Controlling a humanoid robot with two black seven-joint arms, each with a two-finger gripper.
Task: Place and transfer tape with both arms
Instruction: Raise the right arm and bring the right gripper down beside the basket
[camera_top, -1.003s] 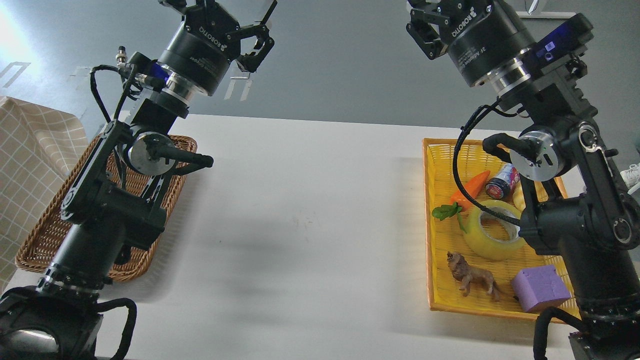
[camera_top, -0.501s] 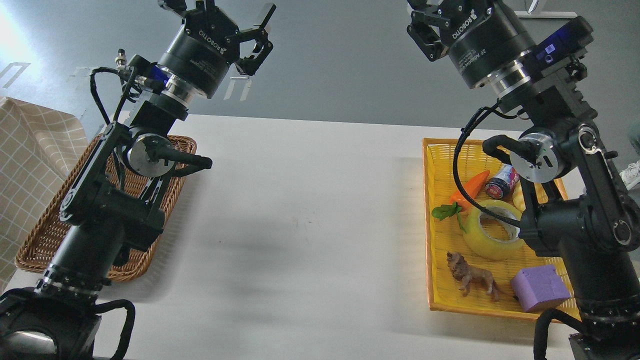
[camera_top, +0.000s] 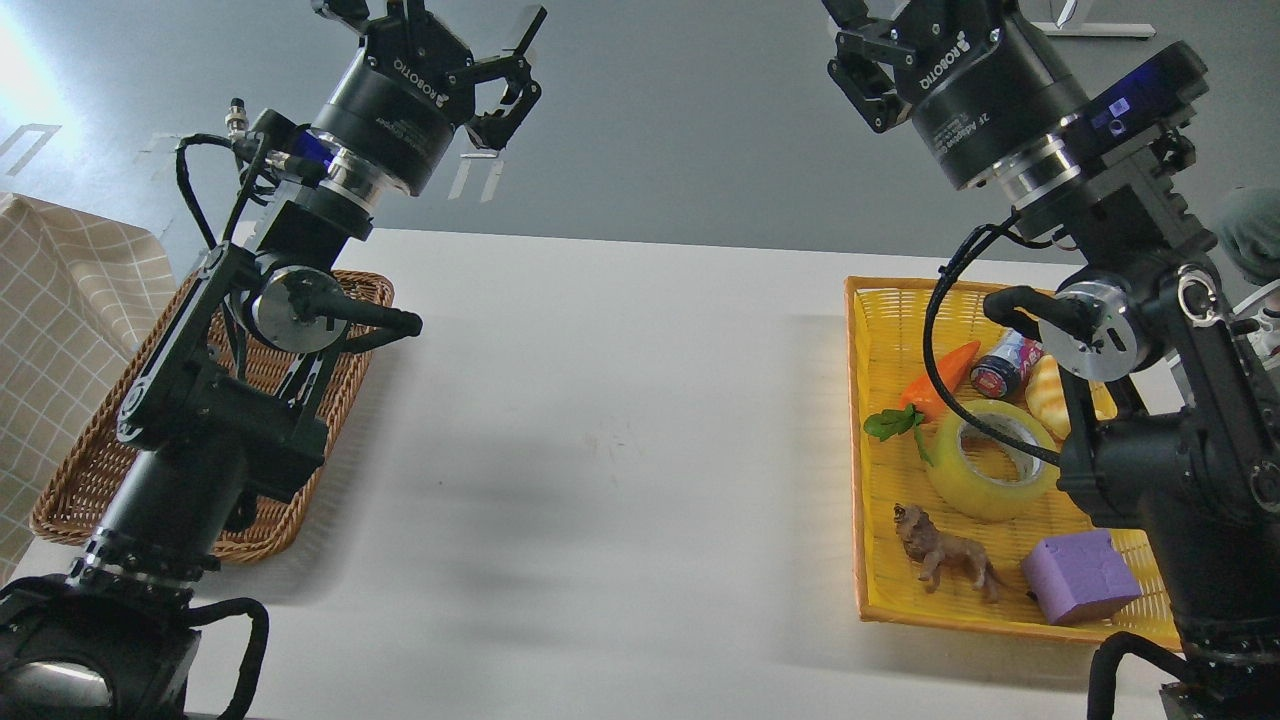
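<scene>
1. My left tool (camera_top: 440, 25) was raised high above the far left of the table (camera_top: 600, 450), its fingers spread apart with nothing between them.
2. My right tool (camera_top: 880, 30) was raised at the upper right, partly cut off by the top edge of the head view; I could not tell whether its fingers were spread or clenched.
3. The tape (camera_top: 990, 462) lay flat in the yellow tray (camera_top: 870, 560) on the right side of the table, its grey-white core facing up, well below both tools and touched by neither.
4. A black cable (camera_top: 940, 380) from my right arm (camera_top: 1160, 420) looped across the tape's upper rim in this view, and the arm's bulk hid the tray's right side.
5. Just beyond the tape lay an orange carrot toy (camera_top: 940, 375) with its green leaves (camera_top: 893, 423) beside the roll's left edge, a small dark-capped bottle (camera_top: 1003, 365), and a yellow croissant-shaped toy (camera_top: 1050, 395) partly behind the arm.
6. Nearer to me in the tray stood a brown lion figure (camera_top: 945, 557) and a purple block (camera_top: 1082, 577), both apart from the tape.
7. On the table's left side sat a brown wicker basket (camera_top: 80, 480), largely covered by my left arm (camera_top: 210, 420); a checked cloth (camera_top: 60, 310) hung at the left edge.
</scene>
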